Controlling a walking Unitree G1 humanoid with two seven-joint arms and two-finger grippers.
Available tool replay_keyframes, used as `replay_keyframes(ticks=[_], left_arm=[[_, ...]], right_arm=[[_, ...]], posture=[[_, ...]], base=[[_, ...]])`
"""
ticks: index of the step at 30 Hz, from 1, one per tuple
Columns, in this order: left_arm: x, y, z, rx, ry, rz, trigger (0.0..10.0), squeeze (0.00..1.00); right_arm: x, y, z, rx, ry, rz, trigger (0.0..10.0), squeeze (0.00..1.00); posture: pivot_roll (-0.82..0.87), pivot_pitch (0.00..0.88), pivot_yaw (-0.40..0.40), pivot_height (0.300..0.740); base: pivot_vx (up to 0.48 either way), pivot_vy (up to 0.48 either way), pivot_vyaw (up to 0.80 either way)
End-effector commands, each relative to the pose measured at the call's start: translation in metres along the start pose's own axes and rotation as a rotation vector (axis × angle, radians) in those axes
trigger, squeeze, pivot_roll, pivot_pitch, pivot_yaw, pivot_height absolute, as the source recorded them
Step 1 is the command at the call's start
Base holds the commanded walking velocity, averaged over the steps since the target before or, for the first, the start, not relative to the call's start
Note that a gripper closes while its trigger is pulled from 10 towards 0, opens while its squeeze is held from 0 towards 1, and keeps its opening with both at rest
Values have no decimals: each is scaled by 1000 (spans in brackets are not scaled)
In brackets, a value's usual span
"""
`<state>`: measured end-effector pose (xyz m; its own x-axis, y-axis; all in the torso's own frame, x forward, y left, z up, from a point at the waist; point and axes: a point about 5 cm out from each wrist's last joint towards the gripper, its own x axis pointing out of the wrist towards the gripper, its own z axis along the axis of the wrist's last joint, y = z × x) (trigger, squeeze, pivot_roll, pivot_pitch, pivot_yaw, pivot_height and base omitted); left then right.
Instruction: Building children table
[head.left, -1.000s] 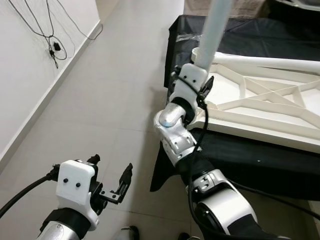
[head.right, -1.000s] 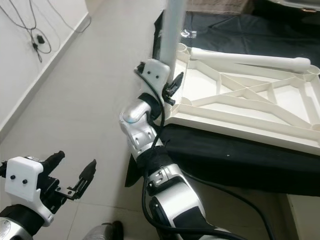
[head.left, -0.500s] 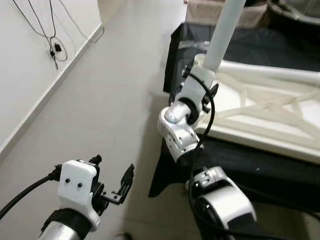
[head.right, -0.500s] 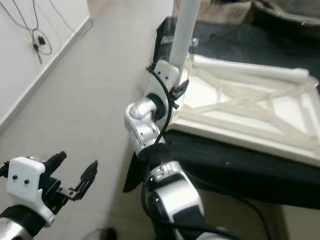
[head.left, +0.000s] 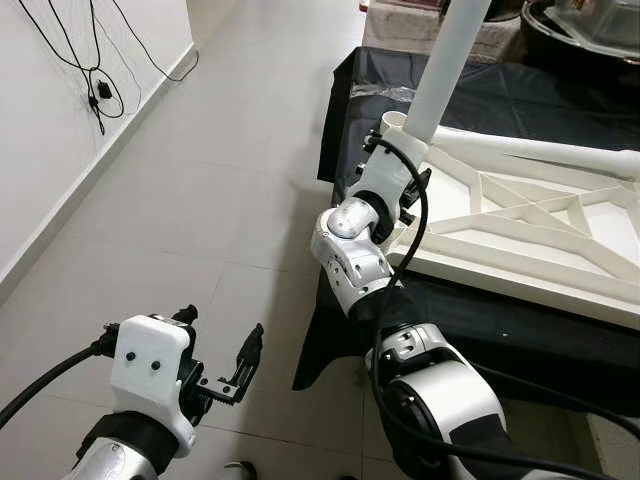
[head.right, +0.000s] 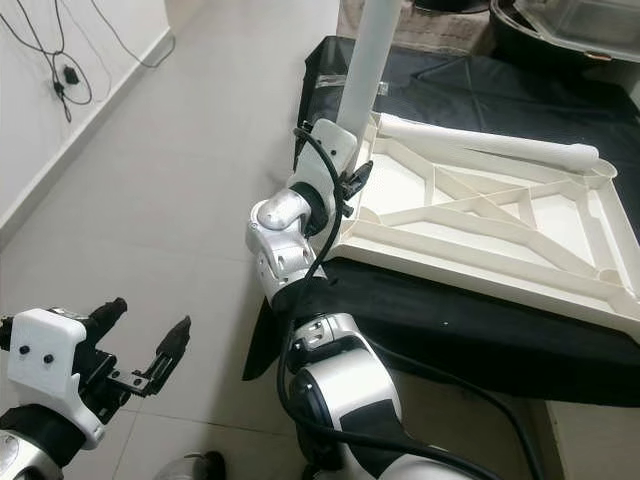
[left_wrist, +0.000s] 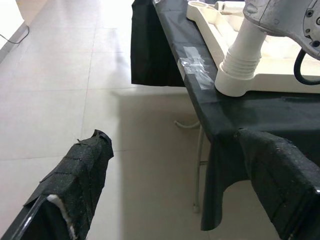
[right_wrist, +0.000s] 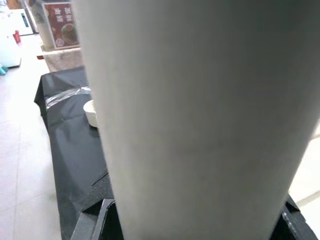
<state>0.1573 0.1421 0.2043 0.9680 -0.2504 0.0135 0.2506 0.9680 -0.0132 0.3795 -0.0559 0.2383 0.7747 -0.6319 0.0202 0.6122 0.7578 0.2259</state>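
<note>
The right pincer (head.left: 408, 172) is pinching the white table leg (head.left: 452, 62) near that leg's lower end, and the leg stands close to upright, leaning slightly right as it rises out of view. The leg's foot sits in a ribbed round socket (left_wrist: 240, 70) at the near left corner of the upturned white table frame (head.right: 470, 215). In the right wrist view the leg (right_wrist: 200, 115) stands directly between the black fingers (right_wrist: 97, 220), so near the camera that it blocks most of the scene.

The frame lies upside down, its ribbed underside facing up, on a tabletop draped in black cloth (head.left: 480, 320). A second white leg (head.right: 485, 145) lies flat along the frame's far edge, running from the far left corner out to the right. A strip of clear tape (left_wrist: 195, 67) is stuck to the cloth just beside the socket, on its far left side.

The left pincer (head.left: 222, 352) hangs low at the near left over the pale tiled floor (head.left: 200, 200), well apart from the tabletop, its fingers (left_wrist: 80, 180) spread and holding nothing. Black cables (head.left: 95, 70) hang on the white wall at the far left.
</note>
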Motion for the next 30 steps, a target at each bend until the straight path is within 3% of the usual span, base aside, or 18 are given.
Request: replay_keyframes(ticks=[1, 7, 10, 11, 12, 13, 14, 16, 17, 19, 21, 22, 23, 25, 27, 28, 30], left_arm=[[-1, -1, -5, -2, 30, 1, 10000, 0], [-1, -1, -5, 2, 30, 0, 10000, 0], [-1, 0, -5, 3, 28, 2, 10000, 0], [0, 0, -5, 2, 28, 0, 10000, 0], [0, 0, -5, 2, 28, 0, 10000, 0], [0, -1, -5, 2, 28, -2, 10000, 0], [0, -1, -5, 2, 28, -2, 10000, 0], [-1, -1, -4, 4, 24, -4, 10000, 0], [-1, -1, -4, 4, 24, -4, 10000, 0], [-1, -2, -4, 4, 23, -2, 10000, 0], [-1, -2, -4, 4, 23, -2, 10000, 0], [1, -3, -5, 8, 25, -4, 10000, 0], [1, -3, -5, 8, 25, -4, 10000, 0], [2, -3, -5, 13, 27, -8, 10000, 0], [2, -3, -5, 14, 27, -9, 10000, 0], [4, -3, -6, 11, 25, -7, 10000, 0], [4, -3, -6, 10, 24, -6, 10000, 0]], right_arm=[[-30, -37, -111, -50, 637, -152, 10000, 0], [-19, -49, -112, -51, 658, -253, 10000, 0], [-11, -48, -105, -29, 612, -245, 10000, 0], [-6, -40, -93, -15, 524, -179, 10000, 0], [-6, -40, -93, -15, 524, -179, 10000, 0], [-1, -28, -74, 7, 399, -86, 10000, 0], [-1, -28, -74, 7, 399, -86, 10000, 0], [1, -10, -40, 35, 179, 61, 10000, 0], [1, -10, -40, 35, 179, 61, 10000, 0], [0, 5, -3, 37, -84, 191, 10000, 0], [0, 5, -3, 37, -84, 191, 10000, 0], [-11, 23, 23, 46, -280, 443, 10000, 0], [-11, 23, 23, 46, -280, 443, 10000, 0], [-18, 30, 30, 51, -337, 582, 10000, 0], [-19, 31, 30, 52, -339, 597, 10000, 0], [-20, 34, 28, 145, -270, 791, 10000, 0], [-21, 35, 28, 192, -250, 874, 10000, 0]], posture=[[180, 307, -26, 740], [180, 306, -26, 740], [180, 306, -26, 740], [173, 306, -26, 740], [173, 306, -26, 740], [173, 306, -26, 740], [173, 306, -26, 740], [174, 307, -28, 740], [174, 307, -28, 740], [174, 307, -28, 740], [174, 307, -28, 740], [172, 303, -26, 740], [172, 303, -26, 740], [168, 302, -26, 740], [168, 302, -26, 740], [165, 299, -28, 740], [165, 299, -28, 740]], base=[[0, 0, 0], [0, 0, 0], [0, 0, 0], [0, 0, 0], [0, 0, 0], [0, 0, 0], [0, 0, 0], [0, 0, 0], [0, 0, 0], [0, 0, 0], [0, 0, 0], [0, 0, 0], [0, 0, 0], [0, 0, 0], [0, 0, 0], [0, 0, 0], [0, 0, 0]])
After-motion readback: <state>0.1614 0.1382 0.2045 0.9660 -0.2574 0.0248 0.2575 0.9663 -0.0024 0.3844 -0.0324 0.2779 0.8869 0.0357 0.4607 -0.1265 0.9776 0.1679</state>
